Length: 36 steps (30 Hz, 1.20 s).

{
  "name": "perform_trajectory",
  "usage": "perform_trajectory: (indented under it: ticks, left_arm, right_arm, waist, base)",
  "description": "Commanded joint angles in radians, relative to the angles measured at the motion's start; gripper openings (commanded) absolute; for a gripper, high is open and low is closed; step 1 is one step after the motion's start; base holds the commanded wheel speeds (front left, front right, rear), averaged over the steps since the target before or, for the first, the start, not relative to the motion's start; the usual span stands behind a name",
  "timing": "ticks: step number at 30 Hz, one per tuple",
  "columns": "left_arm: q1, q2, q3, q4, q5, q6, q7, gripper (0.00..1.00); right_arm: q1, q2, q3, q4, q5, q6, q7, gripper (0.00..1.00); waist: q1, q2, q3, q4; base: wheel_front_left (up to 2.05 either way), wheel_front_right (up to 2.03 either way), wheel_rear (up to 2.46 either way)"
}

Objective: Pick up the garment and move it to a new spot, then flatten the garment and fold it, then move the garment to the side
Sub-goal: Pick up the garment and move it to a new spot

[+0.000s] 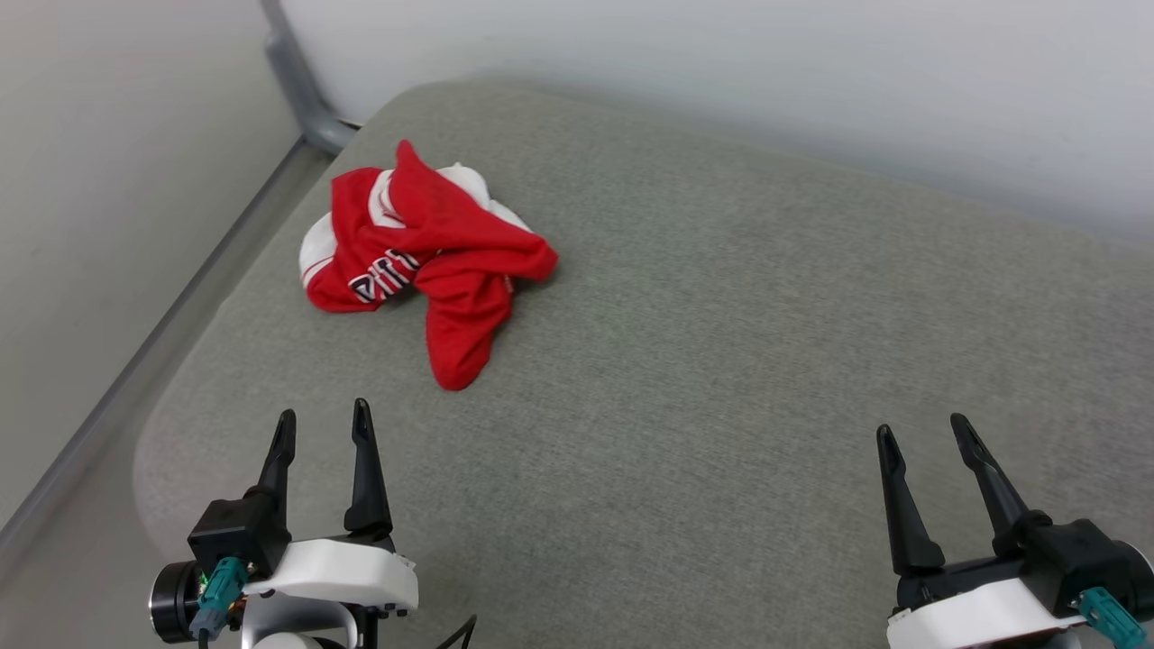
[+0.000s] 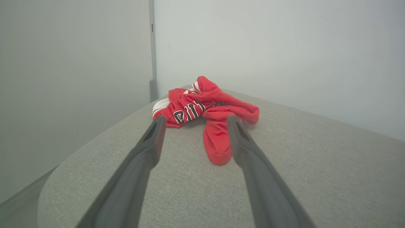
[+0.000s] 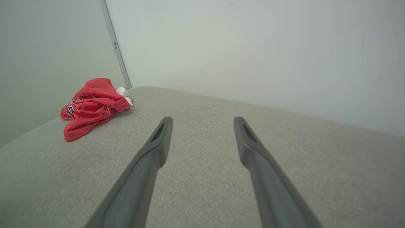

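The garment (image 1: 424, 257) is a red jersey with white sleeve parts and black white-outlined letters, lying crumpled in a heap at the far left of the grey cushioned surface (image 1: 721, 361). My left gripper (image 1: 325, 422) stands open near the front left, short of the heap, with nothing between its fingers. In the left wrist view the garment (image 2: 205, 110) lies straight ahead beyond the open left gripper (image 2: 196, 122). My right gripper (image 1: 920, 431) is open at the front right, far from the cloth. In the right wrist view the garment (image 3: 91, 107) sits far left of the right gripper (image 3: 202, 122).
A pale wall (image 1: 721, 72) runs behind the surface, close to its far edge. A grey metal frame rail (image 1: 180, 297) runs along the left edge, with a pale side wall beyond it. Bare cushion stretches across the middle and right.
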Motion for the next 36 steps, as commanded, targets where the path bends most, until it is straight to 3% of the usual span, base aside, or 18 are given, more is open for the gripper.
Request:
perform_trajectory:
  ticks: [1,7,14,25,31,36]
  left_arm:
    - [-0.006,-0.001,-0.002,0.002,-0.005,0.002,-0.003,1.00]
    - [-0.007,-0.001,0.004,0.006,-0.017,0.005,-0.003,1.00]
    - [-0.035,0.000,0.033,0.011,-0.007,-0.013,-0.003,1.00]
    - [-0.350,0.021,0.200,0.120,-0.002,-0.149,-0.002,1.00]
    - [-0.568,0.111,0.221,0.223,-0.015,-0.194,-0.003,1.00]
    - [-0.723,0.213,0.160,0.340,-0.056,-0.208,0.029,1.00]
  right_arm:
    - [-0.012,0.002,0.000,-0.003,-0.005,0.000,-0.002,1.00]
    - [-0.023,0.002,0.006,0.000,-0.015,0.000,-0.002,1.00]
    - [-0.029,0.002,0.013,-0.004,-0.023,0.000,-0.002,1.00]
    - [-0.073,-0.022,-0.016,-0.041,-0.071,0.000,-0.002,1.00]
    - [-0.118,-0.040,-0.043,-0.066,-0.082,0.000,-0.002,1.00]
    - [-0.140,-0.042,-0.065,-0.089,-0.087,0.000,-0.002,1.00]
  waist:
    - [0.0000,-0.0001,0.012,0.032]
    - [0.0000,-0.0001,0.021,0.064]
    - [0.0000,-0.0001,0.033,0.046]
    - [0.0000,-0.0001,0.145,-0.010]
    - [0.0000,-0.0001,0.236,-0.057]
    - [0.0000,-0.0001,0.289,-0.091]
  base:
    - [0.00,0.00,0.00]
    - [0.00,0.00,0.00]
    - [0.00,0.00,0.00]
    - [0.00,0.00,0.00]
    - [0.00,0.00,0.00]
    - [0.00,0.00,0.00]
